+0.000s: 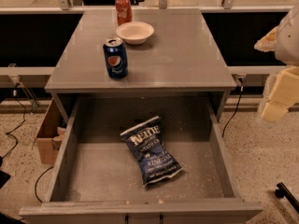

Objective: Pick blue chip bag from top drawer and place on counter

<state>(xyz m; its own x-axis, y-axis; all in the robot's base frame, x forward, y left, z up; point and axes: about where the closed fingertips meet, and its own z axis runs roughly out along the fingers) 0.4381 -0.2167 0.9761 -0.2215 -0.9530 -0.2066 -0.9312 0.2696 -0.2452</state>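
Observation:
The blue chip bag (151, 151) lies flat on the crumb-speckled floor of the open top drawer (219, 143), near its middle, with its white lettering facing up. The drawer is pulled all the way out below the grey counter (182, 59). My gripper (274, 107) is a pale cream shape at the far right edge of the view. It hangs outside the drawer's right wall, about level with the counter's front edge, well apart from the bag. Nothing shows in it.
On the counter stand a blue Pepsi can (115, 58) near the front left, a white bowl (135, 32) behind it and a red soda can (123, 9) at the back. A cardboard box (48, 136) sits on the floor left of the cabinet. Cables trail on the floor.

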